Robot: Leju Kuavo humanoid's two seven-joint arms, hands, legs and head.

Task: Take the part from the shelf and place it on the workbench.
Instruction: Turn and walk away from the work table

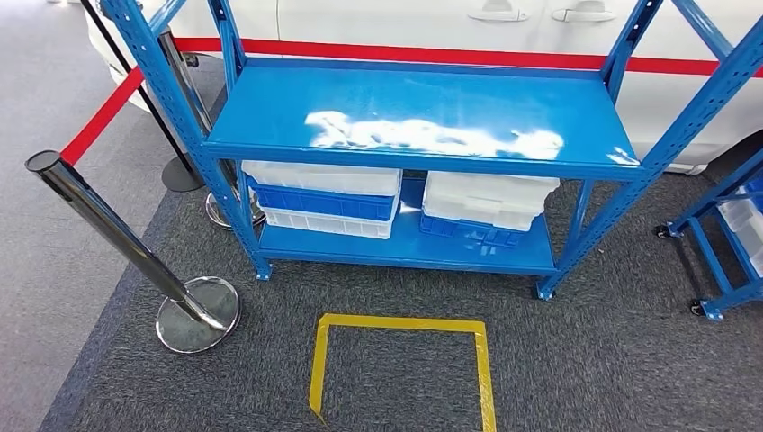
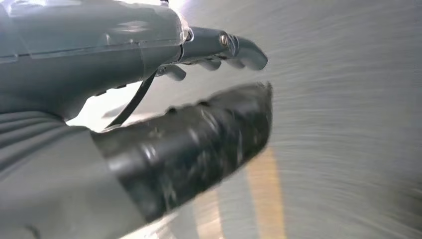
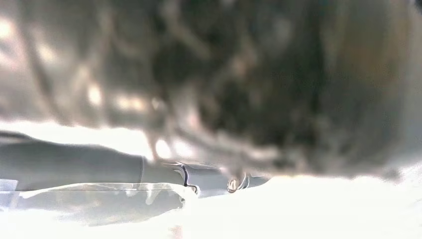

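The blue metal shelf [image 1: 414,117] stands straight ahead in the head view, its top board bare under a white glare. On its lower board sit stacked white and blue bins [image 1: 322,200] at the left and white bins [image 1: 490,200] at the right; their contents are hidden. My left hand [image 2: 99,55] hangs over blurred grey carpet, its fingers [image 2: 239,47] stretched out and the dark thumb [image 2: 199,144] apart from them, with nothing between. My right hand [image 3: 149,174] appears as a pale strip in an overexposed, blurred wrist view, and how its fingers lie is unclear.
A yellow tape square [image 1: 400,360] marks the carpet in front of the shelf. A chrome stanchion [image 1: 117,243] with a red rope [image 1: 103,117] stands at the left. A white car [image 1: 450,22] is behind the shelf. Another blue shelf on wheels [image 1: 729,234] sits at the right edge.
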